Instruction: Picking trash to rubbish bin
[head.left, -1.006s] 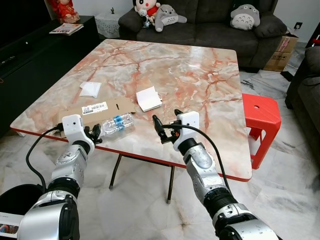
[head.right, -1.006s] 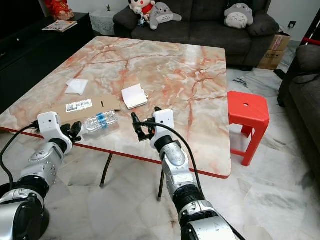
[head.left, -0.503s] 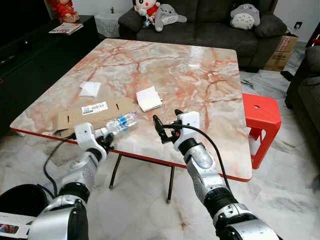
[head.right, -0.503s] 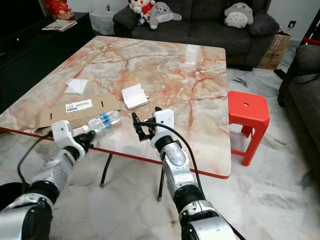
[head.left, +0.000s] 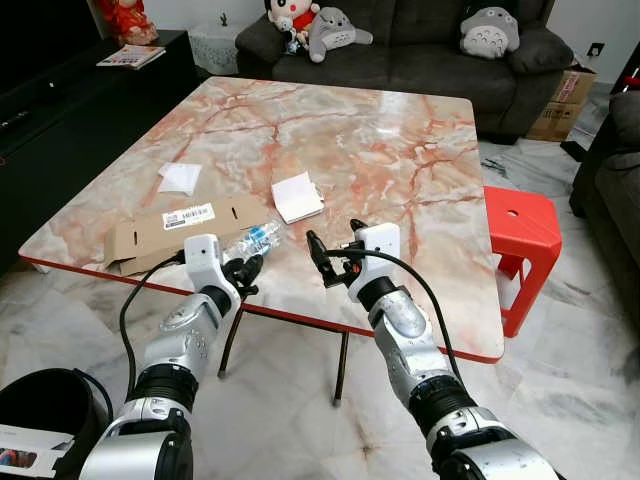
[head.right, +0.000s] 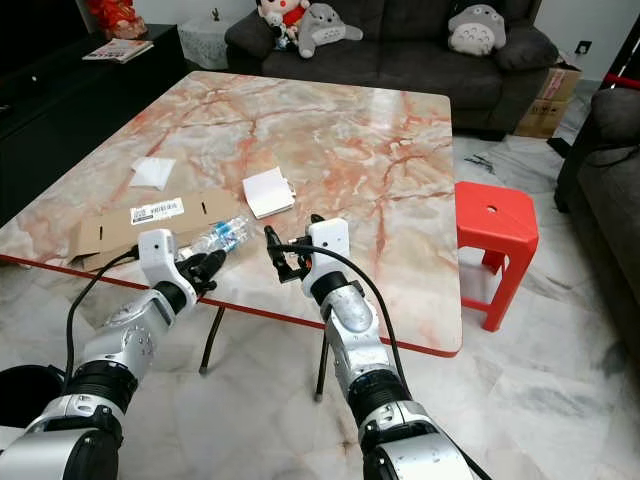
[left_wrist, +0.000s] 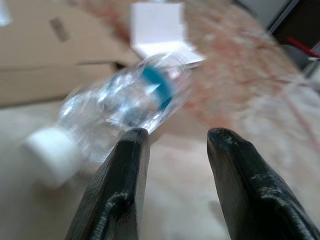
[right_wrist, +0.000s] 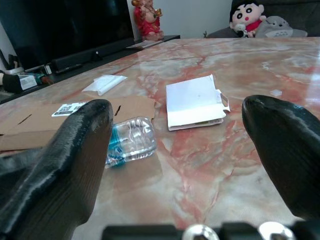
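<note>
Left gripper, fingers parted, sits at the plastic bottle's cap on the table, having swung in from the edge. Right gripper hovers wide open. Cardboard, white packet beyond.

A home living room. A dark sofa with plush toys stands behind a marble worktop; a dark sideboard runs along one side, a red stool sits on the marble floor, and a carton rests by the sofa.
</note>
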